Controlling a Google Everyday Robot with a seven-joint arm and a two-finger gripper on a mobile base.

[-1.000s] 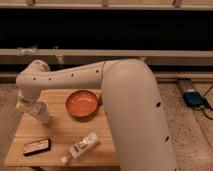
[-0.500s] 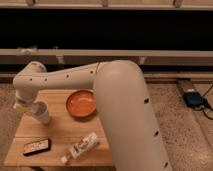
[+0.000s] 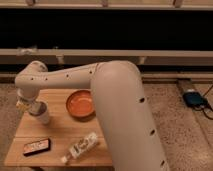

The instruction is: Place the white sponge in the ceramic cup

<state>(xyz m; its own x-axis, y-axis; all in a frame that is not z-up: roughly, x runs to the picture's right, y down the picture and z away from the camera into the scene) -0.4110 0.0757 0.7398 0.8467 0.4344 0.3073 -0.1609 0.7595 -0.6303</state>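
The claw [image 3: 26, 106] was held right above the ceramic cup [image 3: 41, 115]; its grip could not be told.

**Colours on the table**

The gripper [image 3: 26, 104], over the pale grey-white cup [image 3: 42, 115] at the table's left, is white like its arm [image 3: 120, 110]. The bowl [image 3: 80, 104] is orange, the table [image 3: 60, 130] light wood, the bottle [image 3: 82, 147] clear with a white label.

pincer [image 3: 26, 104]: fingers unclear (over ceramic cup [image 3: 42, 115] rim) | white sponge: not discernible
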